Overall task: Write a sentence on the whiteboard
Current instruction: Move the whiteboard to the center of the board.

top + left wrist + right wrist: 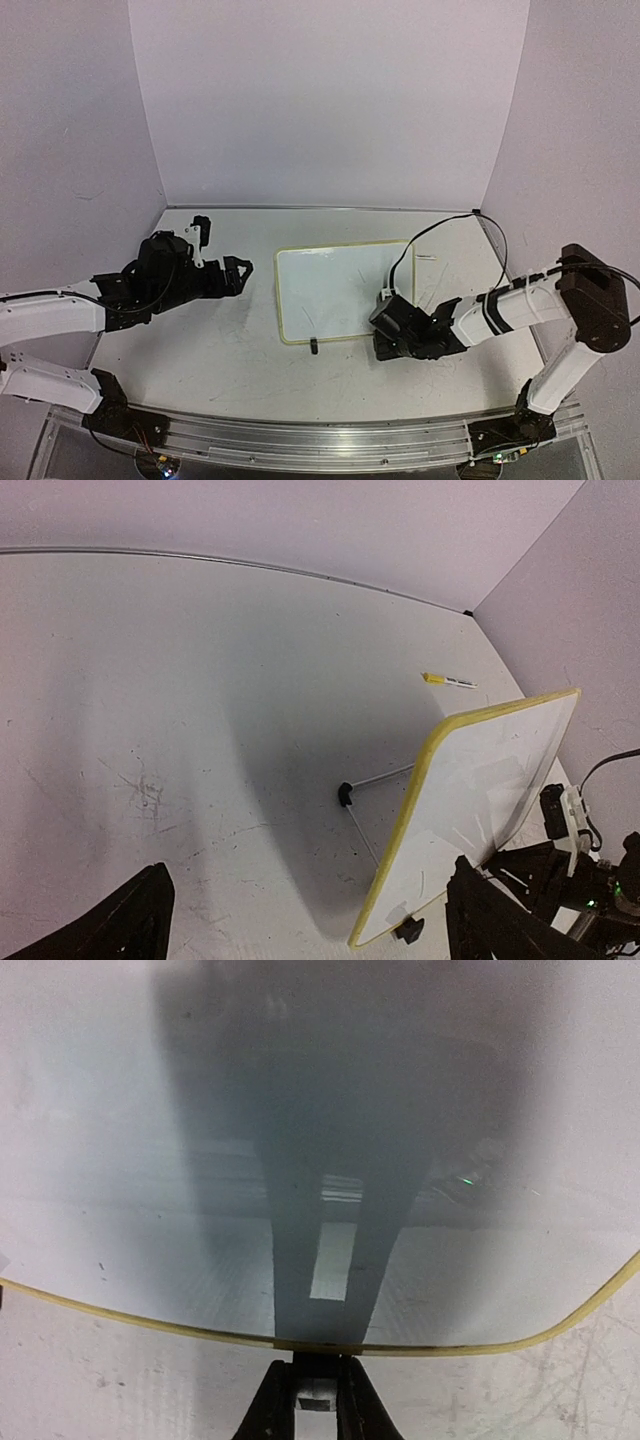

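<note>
The left gripper (243, 275) hovers over the table's left half, its fingers spread wide apart and holding nothing. To its right, near the table's middle, is the whiteboard (330, 290). The left wrist view shows it tilted, with a black clip foot (313, 346) at its near edge. Any writing on its face is too faint to read. At the board's near right corner, the right gripper (315, 1375) has its fingers closed on another black clip foot at the pale-yellow rim. A thin pen (449, 681) lies just beyond the board's right side.
</note>
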You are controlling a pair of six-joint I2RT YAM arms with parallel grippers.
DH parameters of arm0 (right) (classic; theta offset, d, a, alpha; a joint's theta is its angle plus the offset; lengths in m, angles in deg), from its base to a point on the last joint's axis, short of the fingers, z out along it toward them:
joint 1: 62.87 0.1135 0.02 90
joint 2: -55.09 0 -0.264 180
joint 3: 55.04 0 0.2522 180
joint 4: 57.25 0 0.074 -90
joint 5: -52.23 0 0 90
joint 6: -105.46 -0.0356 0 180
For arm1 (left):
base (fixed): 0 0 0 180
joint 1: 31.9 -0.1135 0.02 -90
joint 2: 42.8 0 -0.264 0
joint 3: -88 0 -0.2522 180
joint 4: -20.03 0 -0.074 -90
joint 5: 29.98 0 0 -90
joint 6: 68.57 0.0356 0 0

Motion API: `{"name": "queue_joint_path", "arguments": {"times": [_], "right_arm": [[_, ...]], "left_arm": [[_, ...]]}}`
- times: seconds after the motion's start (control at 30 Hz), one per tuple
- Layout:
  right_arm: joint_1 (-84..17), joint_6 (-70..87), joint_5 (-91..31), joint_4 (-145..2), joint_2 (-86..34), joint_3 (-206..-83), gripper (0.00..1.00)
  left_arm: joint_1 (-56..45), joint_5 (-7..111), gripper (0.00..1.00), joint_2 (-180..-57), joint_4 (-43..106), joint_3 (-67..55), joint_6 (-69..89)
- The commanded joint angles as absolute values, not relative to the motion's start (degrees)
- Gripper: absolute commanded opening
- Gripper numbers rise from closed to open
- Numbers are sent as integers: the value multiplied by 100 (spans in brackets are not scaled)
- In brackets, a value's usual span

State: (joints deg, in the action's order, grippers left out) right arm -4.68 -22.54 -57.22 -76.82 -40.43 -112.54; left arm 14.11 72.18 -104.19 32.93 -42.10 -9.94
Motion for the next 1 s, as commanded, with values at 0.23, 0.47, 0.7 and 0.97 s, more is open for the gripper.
{"name": "queue_joint_path", "arguments": {"times": [0.23, 0.47, 0.7, 0.97], "right_arm": [[-787, -2051, -5905, -7801, -3464, -10866, 1], [-791, -2252, -6088, -7983, -3366, -10879, 16], [-782, -2321, -6109, -8436, -2779, -10982, 44], [-635, -2231, -6446, -9600, -1456, -11621, 66]], "left_arm": [[1368, 6795, 96, -10758, 2772, -4004, -1036], [1363, 6752, 96, -10677, 2772, -4086, -1028], [1363, 6735, 96, -10756, 2745, -4040, -1045], [1351, 7036, 99, -10774, 2814, -3910, -939]]}}
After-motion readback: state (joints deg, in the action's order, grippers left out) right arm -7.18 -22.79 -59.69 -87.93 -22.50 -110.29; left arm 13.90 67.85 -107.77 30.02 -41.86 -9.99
